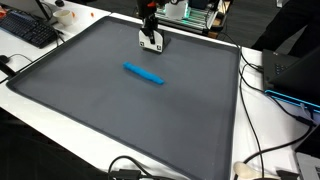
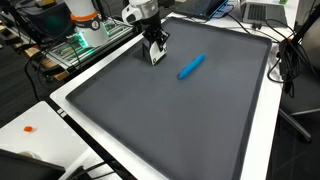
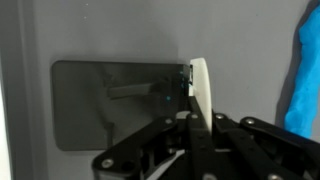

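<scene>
The gripper [image 1: 152,43] stands low over the far part of a dark grey mat [image 1: 100,115] that covers most of the white tabletop [image 1: 268,125]. Its jaws are closed on a thin, flat white thing; in the wrist view it appears edge-on as one narrow pale shape over the mat. Whether the white thing touches the mat I cannot tell.

The blue roll [image 1: 144,74] lies flat on the mat near its middle, clear of the gripper and not touched by it. In an exterior view the blue roll [image 2: 191,66] lies slantwise just off to one side of the gripper [image 2: 156,55]. In the wrist view it shows only as a blue strip [image 3: 308,80] at the right edge, apart from the white thing.

A black keyboard [image 1: 28,30] sits on the tabletop beyond the mat's corner.
</scene>
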### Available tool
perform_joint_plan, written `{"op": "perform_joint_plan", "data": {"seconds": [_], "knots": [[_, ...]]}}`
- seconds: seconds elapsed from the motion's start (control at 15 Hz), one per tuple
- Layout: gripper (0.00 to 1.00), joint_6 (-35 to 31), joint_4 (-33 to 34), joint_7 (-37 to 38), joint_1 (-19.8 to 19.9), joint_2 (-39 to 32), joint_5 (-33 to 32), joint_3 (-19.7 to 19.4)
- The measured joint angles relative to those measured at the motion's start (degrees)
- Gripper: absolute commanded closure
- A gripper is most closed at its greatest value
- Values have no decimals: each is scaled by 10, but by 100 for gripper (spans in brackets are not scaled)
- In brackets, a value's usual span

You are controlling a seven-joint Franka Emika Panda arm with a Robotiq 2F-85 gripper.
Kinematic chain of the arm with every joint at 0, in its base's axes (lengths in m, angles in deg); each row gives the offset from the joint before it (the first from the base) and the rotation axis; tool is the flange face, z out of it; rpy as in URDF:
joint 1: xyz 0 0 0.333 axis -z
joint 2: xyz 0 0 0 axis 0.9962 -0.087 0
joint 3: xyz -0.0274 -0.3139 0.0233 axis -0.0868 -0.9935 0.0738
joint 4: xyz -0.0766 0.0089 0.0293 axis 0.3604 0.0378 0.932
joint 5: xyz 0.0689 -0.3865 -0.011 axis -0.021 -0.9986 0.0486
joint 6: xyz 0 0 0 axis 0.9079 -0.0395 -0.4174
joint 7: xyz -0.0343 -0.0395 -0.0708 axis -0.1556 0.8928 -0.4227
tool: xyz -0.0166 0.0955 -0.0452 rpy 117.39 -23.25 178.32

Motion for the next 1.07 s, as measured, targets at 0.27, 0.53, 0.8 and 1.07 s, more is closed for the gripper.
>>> {"op": "perform_joint_plan", "data": {"seconds": [0.27, 0.53, 0.8, 1.07], "knots": [[99, 20, 20, 0, 0, 12, -28, 0], [99, 105, 69, -2, -1, 28, -114, 1], [99, 196, 146, -34, -8, 19, -190, 4], [99, 251, 232, -105, -20, -25, -226, 8]]}}
